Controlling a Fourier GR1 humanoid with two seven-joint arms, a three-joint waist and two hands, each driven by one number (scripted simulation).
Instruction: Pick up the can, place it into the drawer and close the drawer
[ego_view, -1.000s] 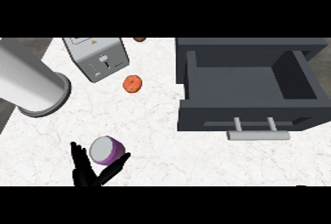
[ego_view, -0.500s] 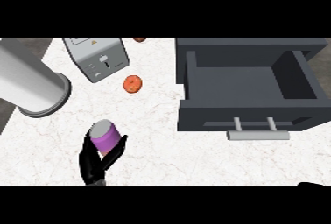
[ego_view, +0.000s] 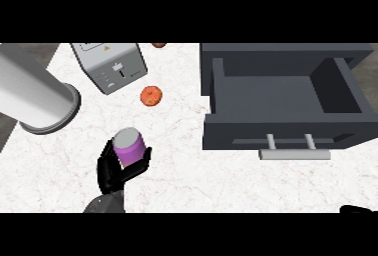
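Head view, looking steeply down on the white marbled bench (ego_view: 184, 175). My left hand (ego_view: 117, 172) enters from the lower edge, left of centre, its black fingers (ego_view: 105, 167) curled round the purple can (ego_view: 130, 148), grasping it. The can has a grey top and stands roughly upright in the grasp, tilted slightly toward the upper left; I cannot tell whether its base touches the bench. It is well apart from the drawer (ego_view: 284, 97), which stands open at the upper right: a dark grey box with a bare floor and a pale grey handle (ego_view: 294, 154) on its near face.

Between the can and the drawer's left wall, further up the view, a small orange round object (ego_view: 151, 95) lies on the bench. Above and to its left I see a grey toaster-like appliance (ego_view: 111, 65), set at an angle. A large pale cylinder (ego_view: 33, 97) lies along the left edge. A second small brownish object (ego_view: 159, 45) shows at the top edge, mostly cut off.

Of my right hand (ego_view: 358, 210) only a dark tip shows at the lower right corner; I cannot tell its state.
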